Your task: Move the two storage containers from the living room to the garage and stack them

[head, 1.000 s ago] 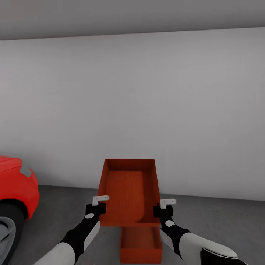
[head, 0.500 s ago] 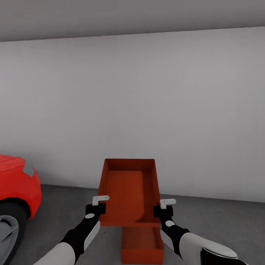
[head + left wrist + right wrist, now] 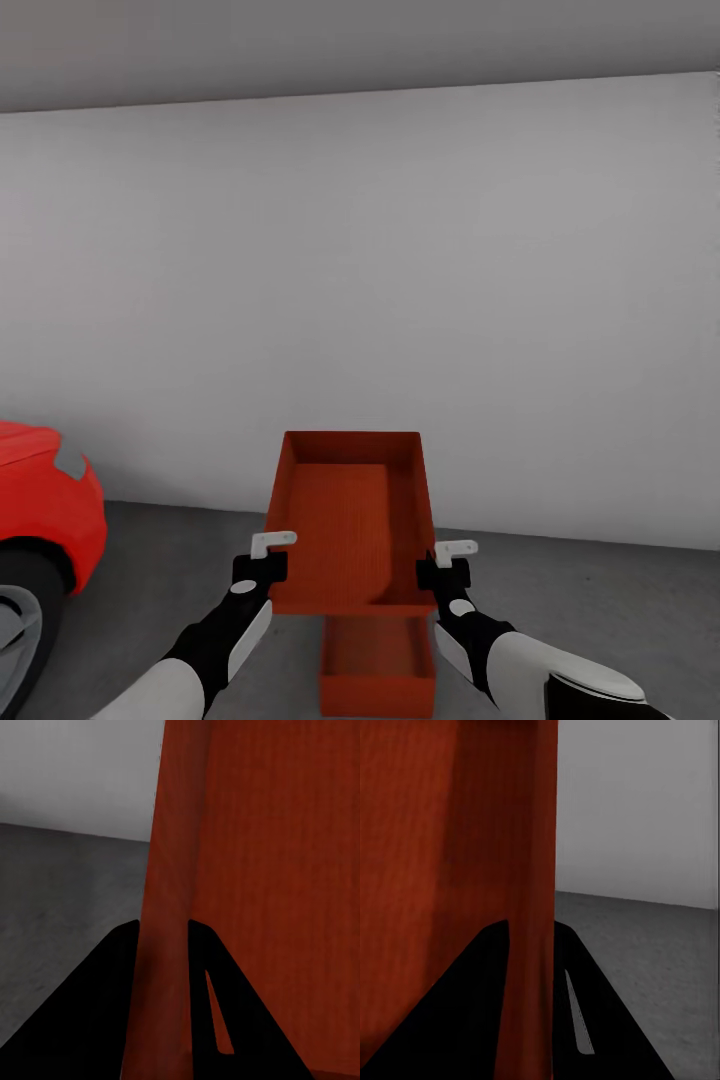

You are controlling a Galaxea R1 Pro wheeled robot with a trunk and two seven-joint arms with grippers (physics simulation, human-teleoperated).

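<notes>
- The upper bin is held in the air in front of the robot, open side up, tilted so its far end rises toward the wall.
- The left gripper has hold of the bin's left wall near the near corner; in the left wrist view its 2 dark fingers sit one on each side of the orange wall, jaws closed down to the wall's thickness.
- The right gripper grips the right wall the same way; in the right wrist view its fingers straddle the wall edge, jaws pinched onto it.
- The lower bin stands on the grey garage floor, open side up, directly below the near end of the held bin and partly hidden by it.
- The 2 bins do not touch; the upper one is well above the lower one.
- Both forearms reach forward, roughly level with each other, with the held bin between them.
- A red car shows at the left edge of the head view, with its dark wheel on the floor, well apart from the bins.
- The wall behind is plain white-grey and meets the floor a little beyond the bins.
- In both wrist views the rough grey floor and the pale wall show beside the gripped bin wall.
</notes>
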